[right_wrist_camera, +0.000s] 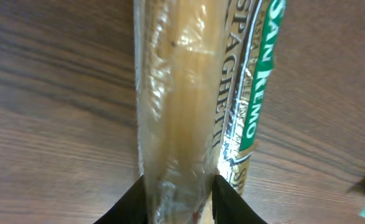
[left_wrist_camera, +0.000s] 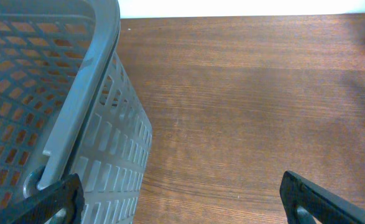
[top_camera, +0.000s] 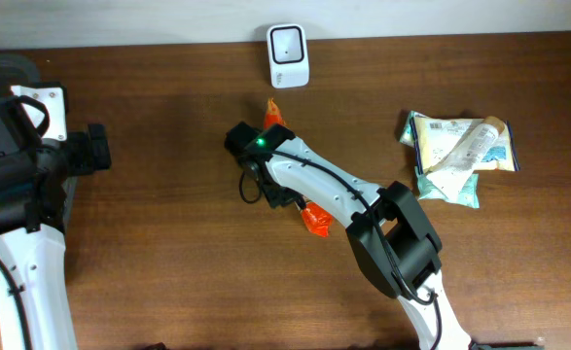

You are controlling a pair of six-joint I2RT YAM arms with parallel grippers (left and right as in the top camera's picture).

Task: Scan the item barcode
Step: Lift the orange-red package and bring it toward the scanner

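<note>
A long clear packet of spaghetti [right_wrist_camera: 182, 93] with a green San Remo label fills the right wrist view, lying lengthwise over the wooden table. My right gripper [right_wrist_camera: 181, 182] has a black finger pressed against each side of the packet's middle. Overhead, the right arm [top_camera: 324, 185] covers most of the packet, and only its orange ends [top_camera: 314, 222] stick out. The white scanner [top_camera: 288, 54] stands at the table's far edge, just beyond the packet's far tip. No barcode shows. My left gripper [left_wrist_camera: 182, 200] is wide open over bare wood, far to the left.
A grey slotted basket [left_wrist_camera: 64, 93] stands right beside the left gripper's left finger. A pile of other packets and a tube [top_camera: 457, 154] lies at the right of the table. The tabletop [top_camera: 168, 243] is brown wood.
</note>
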